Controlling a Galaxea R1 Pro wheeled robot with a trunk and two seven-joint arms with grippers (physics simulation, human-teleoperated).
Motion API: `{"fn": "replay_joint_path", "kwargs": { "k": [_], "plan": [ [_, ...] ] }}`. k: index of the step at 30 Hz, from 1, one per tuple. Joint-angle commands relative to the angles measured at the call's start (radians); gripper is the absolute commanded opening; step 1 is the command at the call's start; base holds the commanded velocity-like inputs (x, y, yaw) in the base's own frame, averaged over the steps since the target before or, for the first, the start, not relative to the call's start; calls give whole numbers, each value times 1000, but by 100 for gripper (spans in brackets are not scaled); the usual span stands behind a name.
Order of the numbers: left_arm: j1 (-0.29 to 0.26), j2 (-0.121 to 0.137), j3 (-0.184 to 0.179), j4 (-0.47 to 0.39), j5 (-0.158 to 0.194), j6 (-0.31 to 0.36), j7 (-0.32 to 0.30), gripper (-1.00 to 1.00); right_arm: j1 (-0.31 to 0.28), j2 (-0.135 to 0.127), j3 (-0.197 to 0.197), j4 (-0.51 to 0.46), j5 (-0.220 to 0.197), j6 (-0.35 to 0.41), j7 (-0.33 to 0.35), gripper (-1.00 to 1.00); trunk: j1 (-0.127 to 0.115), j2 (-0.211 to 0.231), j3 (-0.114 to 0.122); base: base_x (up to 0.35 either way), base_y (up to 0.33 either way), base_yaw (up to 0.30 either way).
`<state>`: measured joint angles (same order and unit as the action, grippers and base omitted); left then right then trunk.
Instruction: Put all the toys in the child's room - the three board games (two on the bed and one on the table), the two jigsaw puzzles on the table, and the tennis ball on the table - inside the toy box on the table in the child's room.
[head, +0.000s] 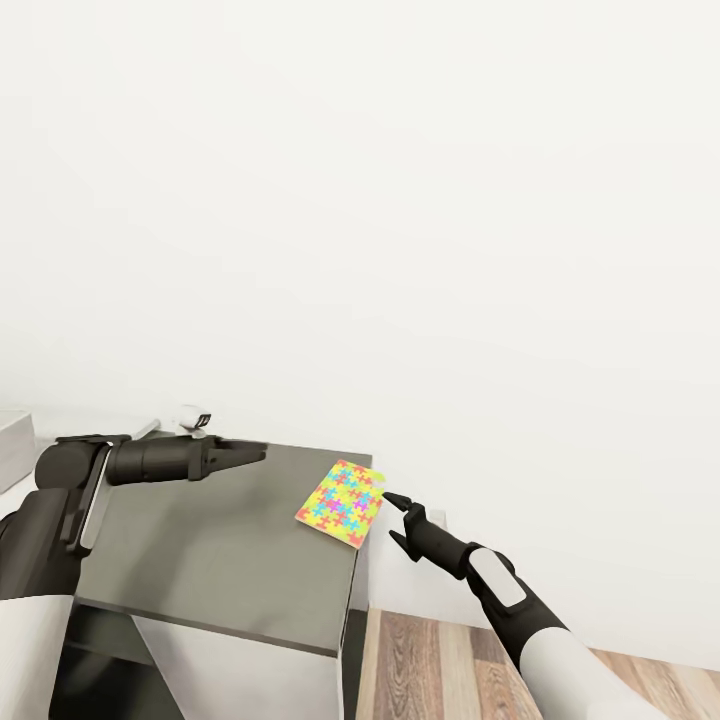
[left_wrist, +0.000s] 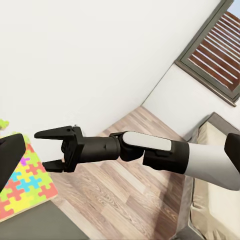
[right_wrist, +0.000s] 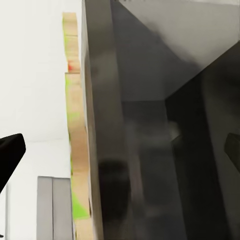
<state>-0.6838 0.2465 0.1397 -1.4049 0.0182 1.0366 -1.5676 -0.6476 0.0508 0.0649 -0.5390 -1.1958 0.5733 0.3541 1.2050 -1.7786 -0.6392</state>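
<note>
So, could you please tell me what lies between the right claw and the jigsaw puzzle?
Nothing: the head view shows a bare gap between the right claw and the jigsaw puzzle.

A dark grey cabinet (head: 225, 545) stood low at the near left, its flat top reaching toward a plain white wall (head: 400, 200) that rose across the far side. Wooden plank flooring (head: 420, 665) showed at the near right beside the cabinet. In the left wrist view, a window with brown slatted blinds (left_wrist: 215, 52) sat in a wall.
</note>
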Motion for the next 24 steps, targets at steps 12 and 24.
{"fn": "replay_joint_path", "kwargs": {
  "k": [12, 24],
  "plan": [
    [0, -1, 0, 0, 0, 11, -3, 100, -1, 1, 1, 1, -2, 2, 0, 100, 0, 0, -1, 32, 19, 0],
    [0, -3, -1, 0, 0, 11, -3, 100, -6, 2, 6, -2, 1, 4, 0, 100, 0, 0, -1, 1, 40, 0]
  ]
}}
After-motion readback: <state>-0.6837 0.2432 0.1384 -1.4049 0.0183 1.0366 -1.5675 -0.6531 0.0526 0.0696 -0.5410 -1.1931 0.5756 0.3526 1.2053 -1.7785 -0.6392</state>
